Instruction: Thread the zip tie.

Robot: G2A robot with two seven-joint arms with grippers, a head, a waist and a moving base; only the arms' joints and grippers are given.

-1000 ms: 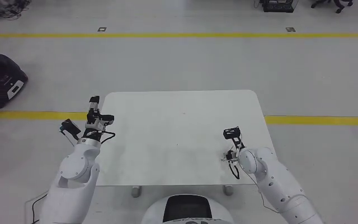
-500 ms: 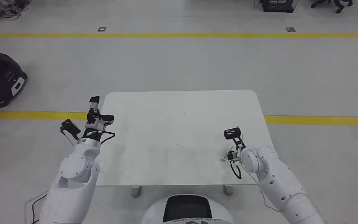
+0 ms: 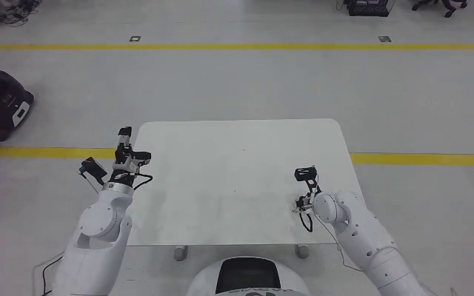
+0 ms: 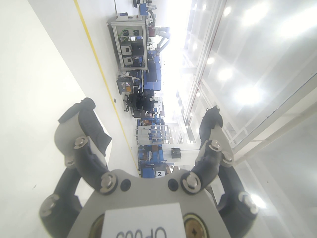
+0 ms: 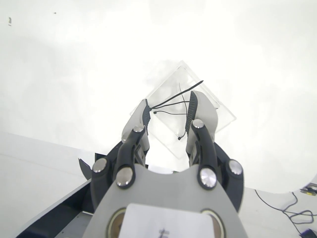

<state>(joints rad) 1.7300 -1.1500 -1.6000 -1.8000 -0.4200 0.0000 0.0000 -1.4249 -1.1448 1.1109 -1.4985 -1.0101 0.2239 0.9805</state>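
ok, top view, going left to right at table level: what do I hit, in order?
dark machine on the floor at the picture's left edge → left gripper, fingers open, at the table's left edge → bare middle of the white table → right gripper, above the table's right part.

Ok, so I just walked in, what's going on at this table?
A two-armed robot is setting up to thread a zip tie. Its right arm holds its jaws open, straddling thin black zip ties that lie in a clear tray on the white table. Nothing is gripped yet. The left arm is at the table's left edge, jaws open and empty, pointing out into the room.
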